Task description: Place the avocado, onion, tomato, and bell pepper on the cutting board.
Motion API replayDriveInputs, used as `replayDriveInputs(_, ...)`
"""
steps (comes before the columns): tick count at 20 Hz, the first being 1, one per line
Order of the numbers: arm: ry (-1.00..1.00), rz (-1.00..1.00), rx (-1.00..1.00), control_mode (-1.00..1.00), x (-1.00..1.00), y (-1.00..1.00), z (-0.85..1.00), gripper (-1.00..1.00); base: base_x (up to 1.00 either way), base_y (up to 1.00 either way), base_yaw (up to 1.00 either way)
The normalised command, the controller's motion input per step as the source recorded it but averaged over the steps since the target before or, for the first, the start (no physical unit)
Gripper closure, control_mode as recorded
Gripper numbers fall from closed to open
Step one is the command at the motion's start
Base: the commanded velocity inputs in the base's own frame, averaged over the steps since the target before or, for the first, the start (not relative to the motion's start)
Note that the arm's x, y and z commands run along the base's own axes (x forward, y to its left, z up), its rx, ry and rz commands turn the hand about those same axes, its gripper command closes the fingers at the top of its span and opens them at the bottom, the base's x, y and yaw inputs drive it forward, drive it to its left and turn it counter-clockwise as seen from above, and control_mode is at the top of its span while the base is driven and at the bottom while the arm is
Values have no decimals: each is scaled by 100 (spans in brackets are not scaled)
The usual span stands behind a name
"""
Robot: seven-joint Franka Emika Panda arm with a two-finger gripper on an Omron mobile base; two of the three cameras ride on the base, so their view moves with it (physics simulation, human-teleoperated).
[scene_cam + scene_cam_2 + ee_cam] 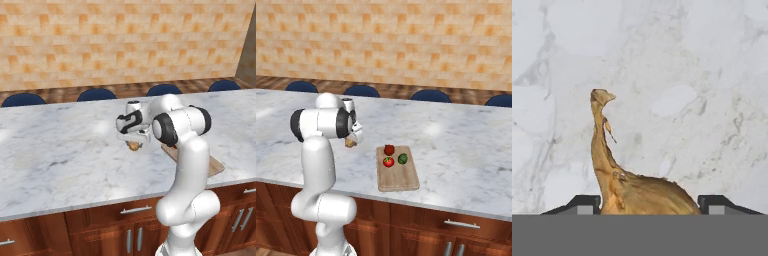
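Note:
The tan onion [643, 192], its thin stem pointing away from the hand, rests on the marble counter [60, 160]. My gripper [650, 202] reaches down over it with a fingertip pressed against each side, shut on the bulb. From the base the onion [134, 146] [350, 143] shows just beneath the gripper [133, 141] [351, 140]. To the right lies the wooden cutting board [401, 182] [216, 167]. It carries the dark-green avocado [402, 159] and two red items [388, 162] [389, 149], the tomato and the bell pepper; I cannot tell which is which.
Several blue chair backs [96, 94] line the far side of the counter. Wooden cabinets with metal handles [136, 210] run below its front edge. Bare marble spreads left of the onion and right of the board.

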Motion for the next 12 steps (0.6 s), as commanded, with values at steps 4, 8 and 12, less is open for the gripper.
replayDriveInputs(4, 0, 0, 1, -100, -12, 2, 31, 100, 0, 0, 0)
replayDriveInputs(8, 0, -1, 0, -100, -25, -19, 66, 100, 0, 0, 0)
replayDriveInputs(12, 0, -1, 0, -100, -30, -31, 69, 100, 0, 0, 0)
